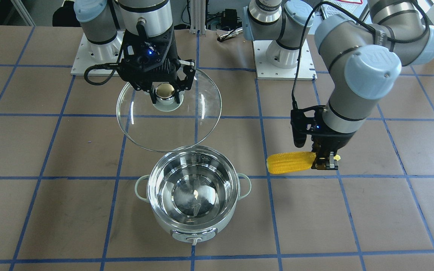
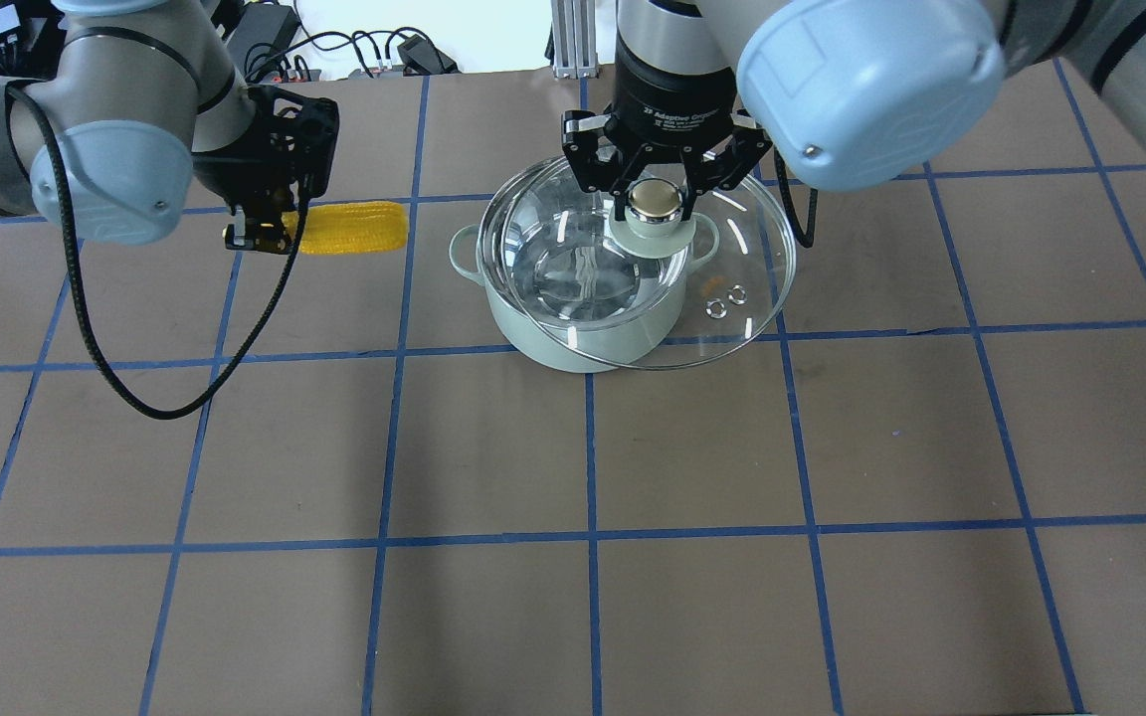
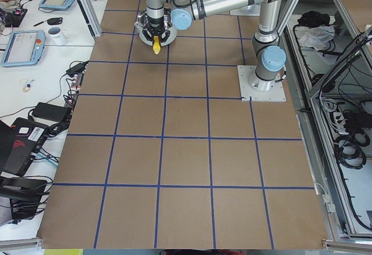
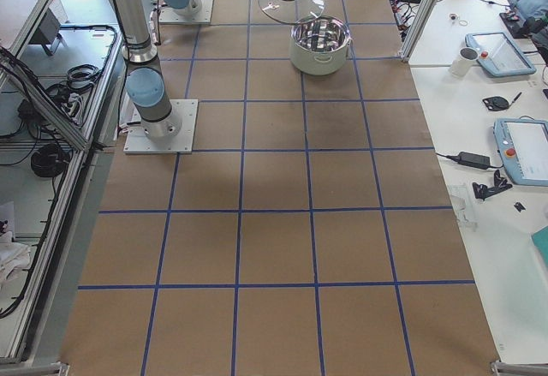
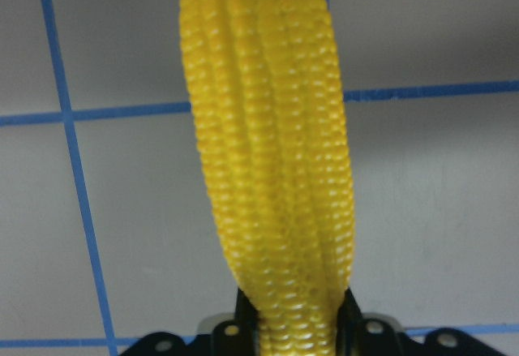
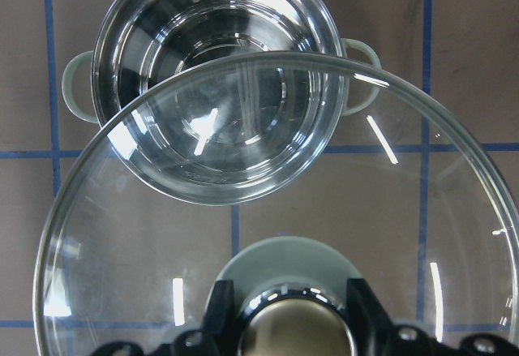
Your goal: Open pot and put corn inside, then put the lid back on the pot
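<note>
bright yellow ear of corn [image 5: 272, 153] runs off the left wrist view's bottom, clear glass domed lid [image 6: 162, 234] is cropped in the right wrist one

A: Non-task items?
B: Brown table [image 2: 573, 617] with blue tape grid [image 2: 593, 537]. White side desk [image 3: 52, 78]: teach pendant [image 3: 22, 47], mug [image 3: 56, 34], black power bricks [image 3: 43, 111].
A: Other side?
B: Cable bundles [image 3: 349, 144] beside the frame.
</note>
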You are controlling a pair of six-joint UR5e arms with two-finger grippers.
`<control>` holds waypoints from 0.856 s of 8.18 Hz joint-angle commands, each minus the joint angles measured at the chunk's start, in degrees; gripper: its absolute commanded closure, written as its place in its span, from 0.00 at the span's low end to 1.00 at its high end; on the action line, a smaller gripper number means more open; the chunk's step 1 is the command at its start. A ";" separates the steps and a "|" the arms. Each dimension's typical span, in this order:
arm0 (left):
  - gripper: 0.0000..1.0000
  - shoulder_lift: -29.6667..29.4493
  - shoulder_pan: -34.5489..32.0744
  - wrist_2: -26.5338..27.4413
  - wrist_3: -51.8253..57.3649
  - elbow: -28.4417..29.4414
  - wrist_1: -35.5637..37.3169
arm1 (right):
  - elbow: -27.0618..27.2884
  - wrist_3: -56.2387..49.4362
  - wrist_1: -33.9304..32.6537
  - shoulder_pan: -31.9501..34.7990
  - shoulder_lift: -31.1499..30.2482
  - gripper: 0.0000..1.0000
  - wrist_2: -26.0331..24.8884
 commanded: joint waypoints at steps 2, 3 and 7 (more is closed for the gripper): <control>1.00 0.21 -9.01 -5.47 -13.16 2.46 0.94 | 0.23 -10.38 5.26 -8.94 -3.60 0.66 -0.48; 1.00 -0.58 -10.68 -7.67 -16.70 2.47 3.73 | 0.41 -13.13 5.98 -12.90 -4.40 0.67 -0.31; 1.00 -8.13 -16.15 -7.96 -25.43 3.87 12.89 | 1.12 -18.60 6.77 -17.07 -5.46 0.67 -0.39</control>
